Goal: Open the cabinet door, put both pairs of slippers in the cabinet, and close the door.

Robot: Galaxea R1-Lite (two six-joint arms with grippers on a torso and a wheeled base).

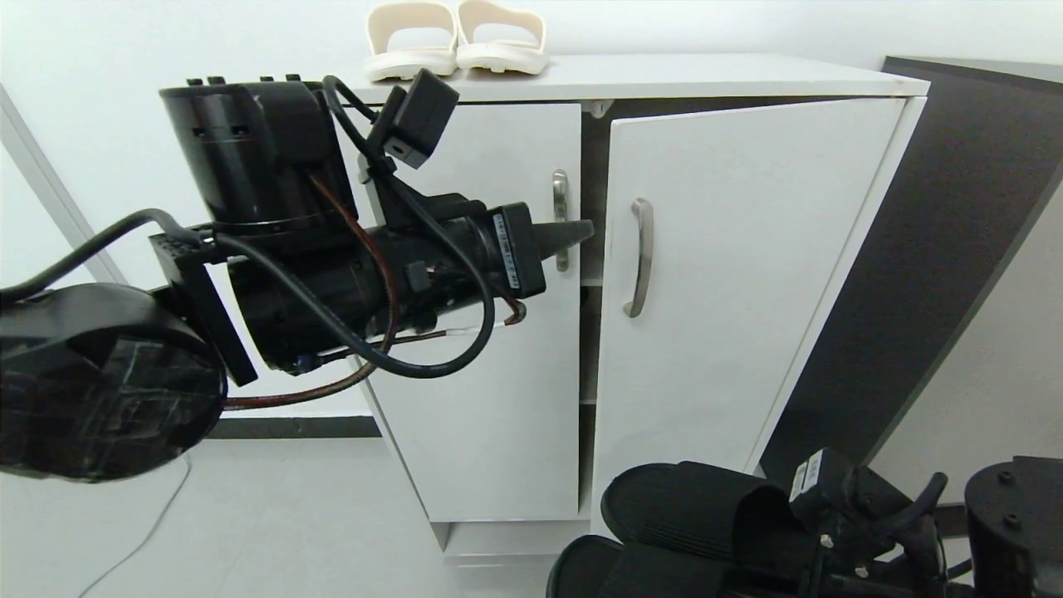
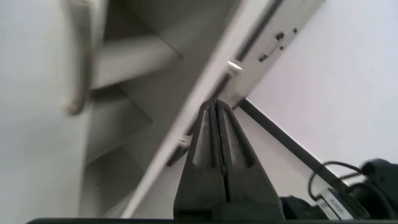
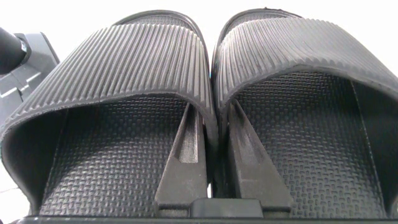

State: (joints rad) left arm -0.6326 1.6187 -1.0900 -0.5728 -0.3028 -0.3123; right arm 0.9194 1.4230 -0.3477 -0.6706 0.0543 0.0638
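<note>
Slippers (image 3: 149,74), black pair, clamped in right pincer (image 3: 213,109); left pincer (image 1: 581,232) closed beside door handle (image 1: 560,195).

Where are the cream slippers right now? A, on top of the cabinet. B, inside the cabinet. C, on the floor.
A: the cream slippers sit side by side on the top of the cabinet.

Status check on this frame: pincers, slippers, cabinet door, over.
Left pincer shut, tip at door gap. Right pincer shut on black slippers. Cream slippers on cabinet top. Right door ajar.
</note>
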